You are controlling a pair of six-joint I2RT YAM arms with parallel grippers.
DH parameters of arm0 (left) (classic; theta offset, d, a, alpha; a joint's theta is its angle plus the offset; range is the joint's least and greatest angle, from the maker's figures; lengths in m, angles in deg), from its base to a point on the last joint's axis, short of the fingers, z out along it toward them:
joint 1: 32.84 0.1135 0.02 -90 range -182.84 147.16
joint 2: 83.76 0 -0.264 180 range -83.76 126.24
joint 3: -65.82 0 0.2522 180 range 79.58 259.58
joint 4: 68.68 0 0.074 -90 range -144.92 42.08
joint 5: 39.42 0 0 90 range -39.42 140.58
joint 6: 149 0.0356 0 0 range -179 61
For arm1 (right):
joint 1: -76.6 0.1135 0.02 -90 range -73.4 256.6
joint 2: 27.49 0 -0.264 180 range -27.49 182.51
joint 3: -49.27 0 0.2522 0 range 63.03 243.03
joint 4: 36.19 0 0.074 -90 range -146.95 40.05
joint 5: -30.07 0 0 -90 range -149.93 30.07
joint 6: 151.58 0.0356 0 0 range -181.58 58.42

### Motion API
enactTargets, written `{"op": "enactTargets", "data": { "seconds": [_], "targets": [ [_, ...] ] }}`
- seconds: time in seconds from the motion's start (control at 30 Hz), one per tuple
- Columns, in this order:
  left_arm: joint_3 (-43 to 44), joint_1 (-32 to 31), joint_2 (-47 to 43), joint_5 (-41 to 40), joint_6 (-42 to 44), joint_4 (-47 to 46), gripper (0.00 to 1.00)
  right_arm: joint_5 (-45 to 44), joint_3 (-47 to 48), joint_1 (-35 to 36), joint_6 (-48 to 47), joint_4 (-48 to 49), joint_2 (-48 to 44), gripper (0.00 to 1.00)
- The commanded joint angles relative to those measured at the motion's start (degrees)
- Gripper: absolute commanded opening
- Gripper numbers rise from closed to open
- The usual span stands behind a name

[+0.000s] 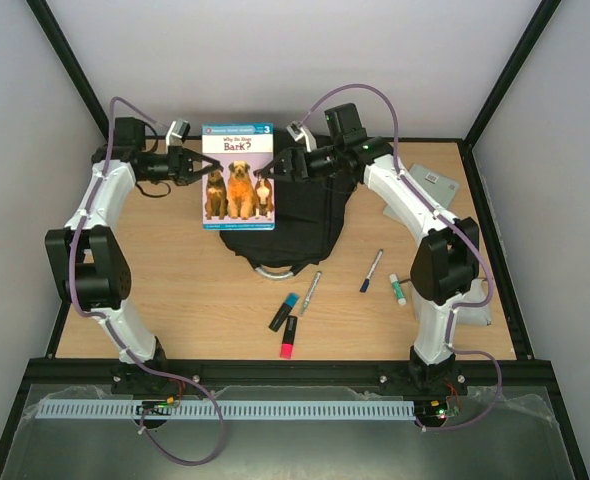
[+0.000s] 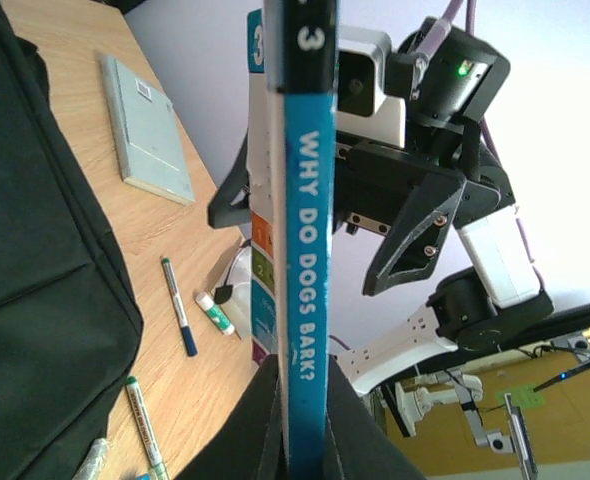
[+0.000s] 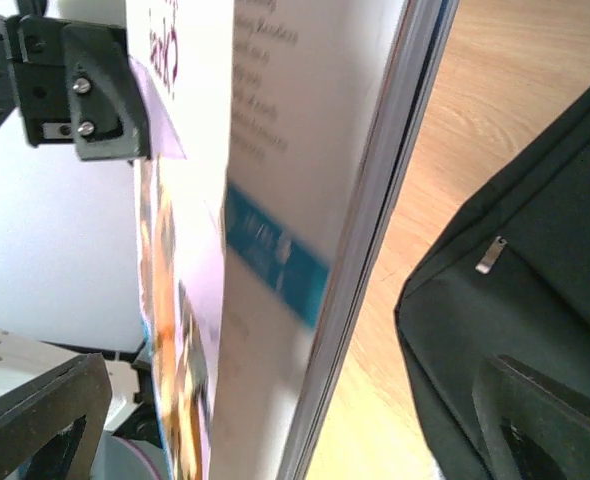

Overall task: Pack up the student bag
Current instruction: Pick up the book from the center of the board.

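The left pincer (image 1: pixel 196 166) gripped the book (image 1: pixel 239 185) level by its spine over the bag (image 1: pixel 300 225), probably to slide it in. The right pincer (image 1: pixel 273 168) straddled its other edge, open.

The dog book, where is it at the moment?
In the top view the dog book hangs far centre-left, clamped by the left gripper, the open right gripper at its other edge, over the left side of the student bag.

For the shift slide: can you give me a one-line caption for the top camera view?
Left gripper holds the dog book by the black backpack; right gripper open at its other edge, pens lying nearby.
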Motion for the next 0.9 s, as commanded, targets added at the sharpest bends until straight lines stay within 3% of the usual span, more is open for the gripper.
{"op": "enactTargets", "data": {
  "seconds": [0.0, 0.33, 0.53, 0.87],
  "targets": [
    [2.13, 1.25, -1.15, 8.67, 1.72, 3.43, 0.02, 8.16, 0.48, 0.33, 2.21, 1.21, 1.61, 1.00],
    [6.42, 1.25, 0.57, 8.66, -0.96, 2.31, 0.02, 15.10, 1.88, 3.60, 8.72, 7.08, 5.47, 0.99],
    [6.46, 1.30, 2.59, 8.67, -0.04, 2.22, 0.02, 22.45, 2.89, 4.57, 16.28, 15.27, 5.81, 1.00],
    [6.34, 1.31, 5.40, 7.79, 1.88, 1.57, 0.03, 23.97, 1.92, 4.20, 16.27, 15.09, 3.28, 0.84]
  ]
}}
